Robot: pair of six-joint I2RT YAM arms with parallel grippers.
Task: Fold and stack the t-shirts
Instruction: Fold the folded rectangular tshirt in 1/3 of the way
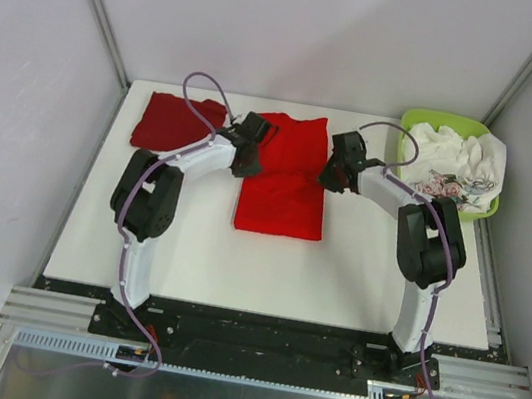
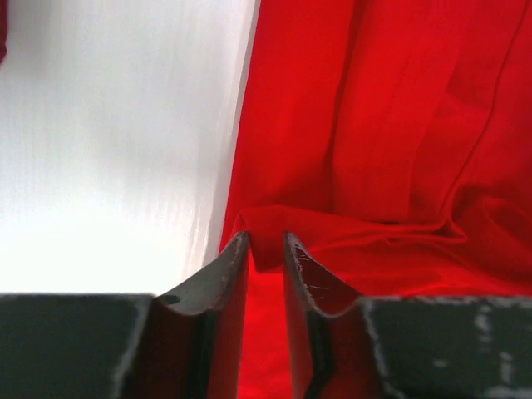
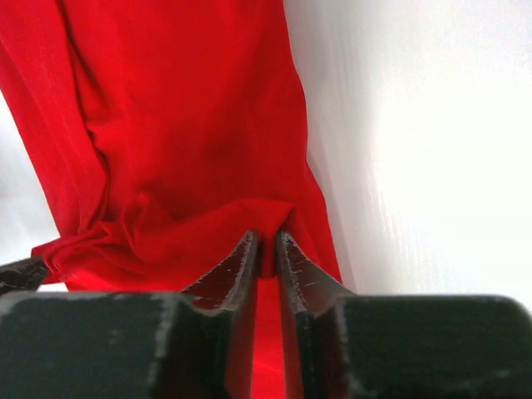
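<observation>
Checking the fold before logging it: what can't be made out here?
- Left gripper and right gripper, wrist views: bunched red shirt hides whether they grip.
- Basket, top view: print on its cloth too small.
- Dark shirt, left wrist view: cut off by the edge.

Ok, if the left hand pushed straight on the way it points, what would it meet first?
The red shirt: a raised fold of it sits at the fingertips of the left hand, likely touching.
</observation>
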